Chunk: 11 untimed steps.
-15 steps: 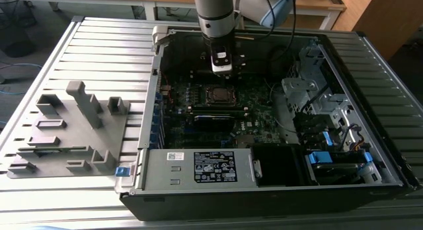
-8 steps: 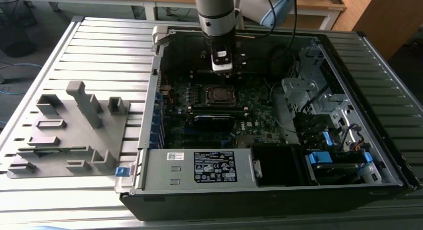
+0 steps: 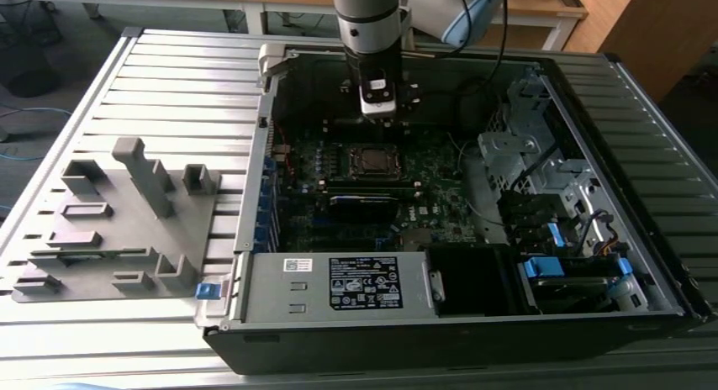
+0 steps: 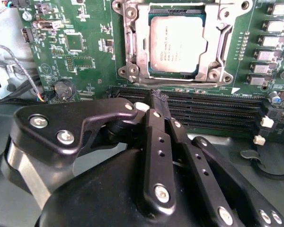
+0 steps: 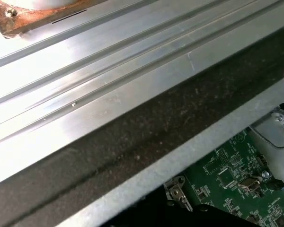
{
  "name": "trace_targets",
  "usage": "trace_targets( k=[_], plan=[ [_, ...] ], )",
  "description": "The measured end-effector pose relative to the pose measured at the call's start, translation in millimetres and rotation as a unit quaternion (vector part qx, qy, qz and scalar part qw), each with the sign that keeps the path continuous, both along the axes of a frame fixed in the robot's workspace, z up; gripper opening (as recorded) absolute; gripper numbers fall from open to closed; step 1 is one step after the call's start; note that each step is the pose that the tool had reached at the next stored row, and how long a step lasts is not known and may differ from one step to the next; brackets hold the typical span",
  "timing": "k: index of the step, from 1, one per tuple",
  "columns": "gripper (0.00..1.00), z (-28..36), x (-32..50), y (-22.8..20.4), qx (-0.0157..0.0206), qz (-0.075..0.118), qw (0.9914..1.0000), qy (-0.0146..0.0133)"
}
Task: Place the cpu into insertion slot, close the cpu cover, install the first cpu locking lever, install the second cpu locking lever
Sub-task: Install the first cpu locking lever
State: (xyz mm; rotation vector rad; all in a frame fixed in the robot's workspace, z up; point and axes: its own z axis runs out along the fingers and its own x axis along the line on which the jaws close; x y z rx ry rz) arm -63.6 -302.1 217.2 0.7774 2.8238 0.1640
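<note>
Step judged: lever locking stage | cpu (image 4: 177,43) seated under cpu cover (image 4: 141,47) | gripper (image 4: 159,100) pressed together, empty, near cpu | precise alignment required

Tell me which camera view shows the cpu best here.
The second wrist view: the cpu lies close and square-on, its grey metal top framed by the silvery socket. In the exterior view it is a small square on the motherboard. The first wrist view faces the case edge.

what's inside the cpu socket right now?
The cpu sits inside, silver top up, with the cpu cover framing it. What lies under the chip is covered, so seating can't be confirmed.
</note>
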Motion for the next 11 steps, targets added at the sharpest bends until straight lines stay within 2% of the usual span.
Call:
trace_targets(
  k=[3,4,5,7,11],
  plan=[
    [0.11,0.2,0.0,-0.1,-0.0001,0.000,1.00000,0.0001],
    [0.11,0.0,0.0,-0.1,0.0006,0.000,1.00000,0.0009],
    [0.11,-0.4,0.1,0.0,0.0012,0.000,1.00000,0.0029],
    [0.11,-1.3,0.0,0.0,0.0013,0.002,0.99993,0.0114],
    [0.11,-3.0,0.2,0.0,0.0012,0.009,0.99940,0.0333]
  ],
)
